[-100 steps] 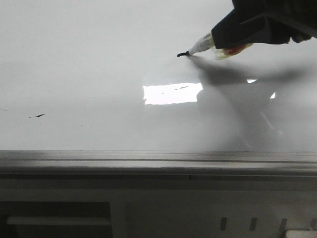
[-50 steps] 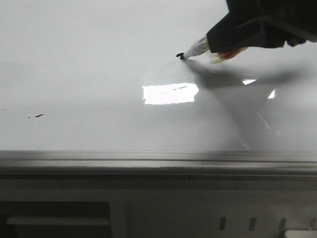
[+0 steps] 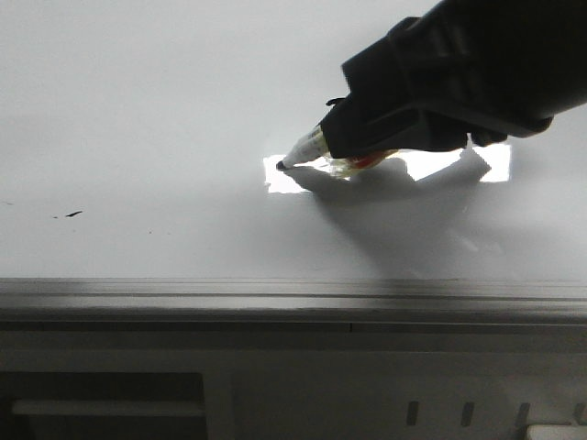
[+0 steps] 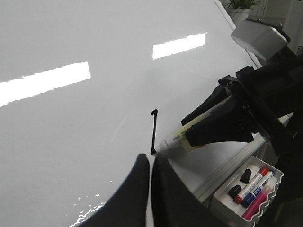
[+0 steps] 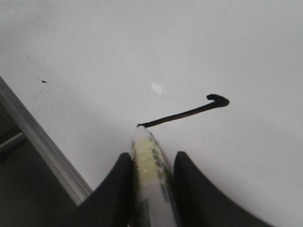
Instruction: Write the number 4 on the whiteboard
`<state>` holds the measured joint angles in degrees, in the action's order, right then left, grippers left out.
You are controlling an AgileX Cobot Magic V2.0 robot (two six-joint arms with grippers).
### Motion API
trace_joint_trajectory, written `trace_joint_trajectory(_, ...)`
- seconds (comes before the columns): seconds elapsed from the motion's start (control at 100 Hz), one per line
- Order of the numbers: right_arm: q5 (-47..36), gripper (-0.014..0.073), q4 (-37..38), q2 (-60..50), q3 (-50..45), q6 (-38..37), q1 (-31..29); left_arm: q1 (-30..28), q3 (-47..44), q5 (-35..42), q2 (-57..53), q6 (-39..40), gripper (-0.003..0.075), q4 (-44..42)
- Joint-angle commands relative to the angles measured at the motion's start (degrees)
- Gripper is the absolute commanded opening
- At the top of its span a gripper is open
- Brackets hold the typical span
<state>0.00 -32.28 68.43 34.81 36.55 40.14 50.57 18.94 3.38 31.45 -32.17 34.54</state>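
Glossy white whiteboard with a grey metal edge rail is filling the front view, a bright rectangular reflection sitting just under the pen tip. Reaching in from 2 o'clock there, the black right end effector is clamping a white-barrelled black marker with a yellowish label, its tip touching the board. That view is hiding the ink; the right wrist view is showing it instead: one thin black stroke with a small hook at its far end, the only part of the number 4 drawn so far, running from the marker tip between the two dark fingers. In the left wrist view the same stroke is lying at the board's middle, and the left end effector is hanging well back from it, its fingers nearly together and holding nothing. Only this view is showing a white plastic tray of red, blue and pink markers beyond the board's edge, and a green potted plant at 1 o'clock. Tiny black smudges are marking the board at 9 o'clock in the front view.
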Motion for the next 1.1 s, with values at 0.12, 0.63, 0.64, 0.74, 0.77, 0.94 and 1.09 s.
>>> trace_joint_trajectory(0.12,2.1,-0.0043,0.1,0.6,0.7,0.6,-3.5,-0.1,1.6,4.0,0.0,0.5,-0.0020,-0.2)
trace_joint_trajectory(0.63,12.0,-0.0043,0.5,-6.0,0.6,0.6,-14.0,-0.1,1.6,4.0,0.0,0.5,-0.0020,-0.2)
trace_joint_trajectory(0.64,12.1,-0.0043,0.5,-6.3,0.6,0.6,-14.3,-0.1,1.6,4.0,0.0,0.5,-0.0020,-0.2)
trace_joint_trajectory(0.74,14.5,-0.0043,1.2,-8.1,0.5,0.6,-16.7,-0.1,1.6,4.0,0.0,0.5,-0.0020,-0.2)
trace_joint_trajectory(0.77,15.1,-0.0043,1.6,-8.7,0.5,0.6,-17.4,-0.1,1.6,4.0,0.0,0.5,-0.0020,-0.2)
trace_joint_trajectory(0.94,18.0,-0.0043,3.4,-10.9,0.5,0.6,-21.5,-0.1,1.8,4.0,0.0,0.5,-0.0020,-0.2)
trace_joint_trajectory(1.09,18.5,-0.0043,3.4,-11.0,0.5,0.6,-22.5,-0.1,1.8,4.0,0.0,0.5,-0.0020,-0.2)
